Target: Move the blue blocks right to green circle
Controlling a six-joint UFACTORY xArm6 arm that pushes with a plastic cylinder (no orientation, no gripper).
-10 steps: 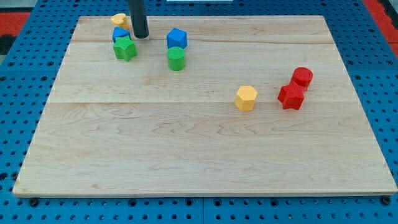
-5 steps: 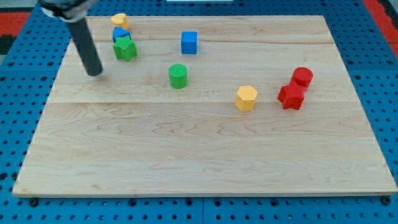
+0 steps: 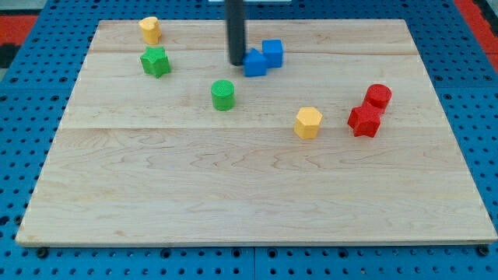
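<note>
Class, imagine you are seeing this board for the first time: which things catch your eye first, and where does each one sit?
The dark rod stands out near the view's top centre, my tip right against the left side of two blue blocks that sit touching each other. Just below and left of them stands the green circle. At the view's right, two red blocks huddle together, with a yellow block to their left.

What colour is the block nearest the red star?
Red: the red circle touches the red star. Shown in the camera view.
</note>
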